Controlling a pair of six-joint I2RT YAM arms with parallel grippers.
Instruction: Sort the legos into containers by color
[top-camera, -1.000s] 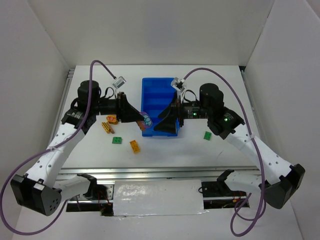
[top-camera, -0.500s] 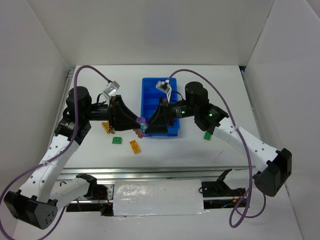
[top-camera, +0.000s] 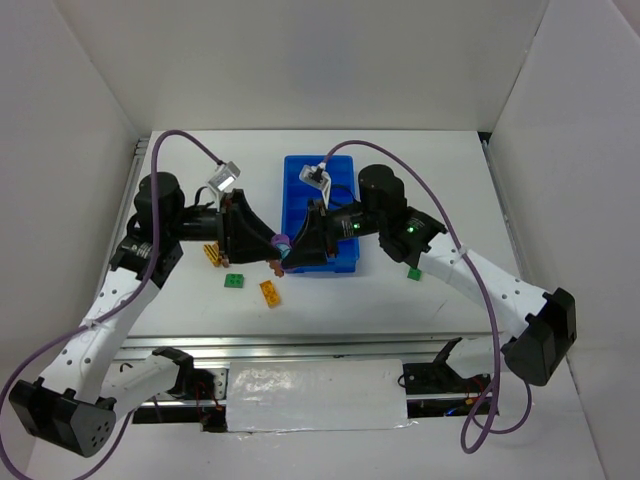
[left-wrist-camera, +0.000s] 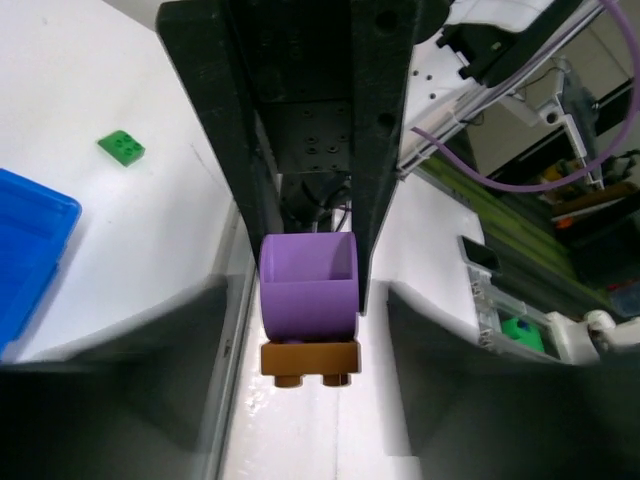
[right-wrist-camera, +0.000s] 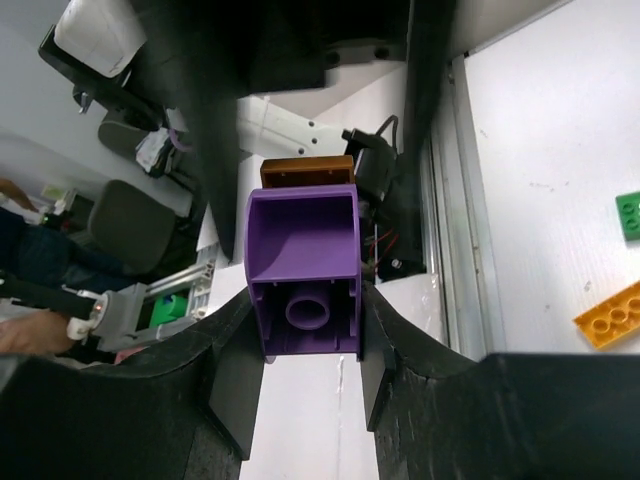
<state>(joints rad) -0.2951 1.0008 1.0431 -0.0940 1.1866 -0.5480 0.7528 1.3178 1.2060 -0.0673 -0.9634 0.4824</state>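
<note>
Purple Lego brick (right-wrist-camera: 300, 270), snapped to a brown plate (right-wrist-camera: 307, 170), hangs mid-frame by the blue tray's (top-camera: 300, 175) lower-left corner: light, rigid and slick, best pinched across its flat sides, as the right pincer (right-wrist-camera: 305, 300) clamps it; whether the left pincer (left-wrist-camera: 310, 300) grips the brown I cannot tell.

Bright, even overhead light washes the white worktop (top-camera: 450, 180) almost flat, with soft shadows beneath the arms. In the wrist views the purple brick (left-wrist-camera: 309, 283) is sharp, while the fingers (left-wrist-camera: 130, 390) of the left claw (left-wrist-camera: 310, 320) smear into grey blur along the lower edge.
</note>
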